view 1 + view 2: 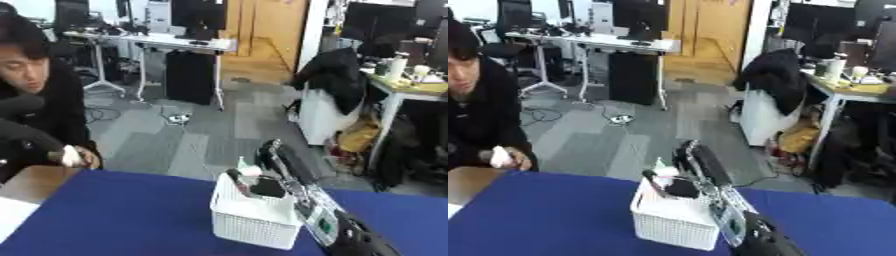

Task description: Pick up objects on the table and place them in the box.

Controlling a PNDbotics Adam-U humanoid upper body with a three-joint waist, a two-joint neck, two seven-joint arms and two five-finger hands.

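Observation:
A white slatted box [254, 222] stands on the blue table [114, 215], right of the middle. My right arm comes in from the lower right and lies over the box's right rim. My right hand [278, 161] hovers above the box's far edge, with a dark part [267, 188] reaching down inside. Its thumb looks like a small dark stick, and a whitish thing [249, 170] shows between it and the fingers. The hand's hold is blurred. My left hand shows blurred at the left edge of the left eye view.
A person in black sits at the table's far left corner, holding something small and white [70, 156]. The dark blurred shape [22, 142] of my left hand fills the left edge. A bare wooden corner [31, 182] and a white sheet [10, 215] lie left of the blue cloth.

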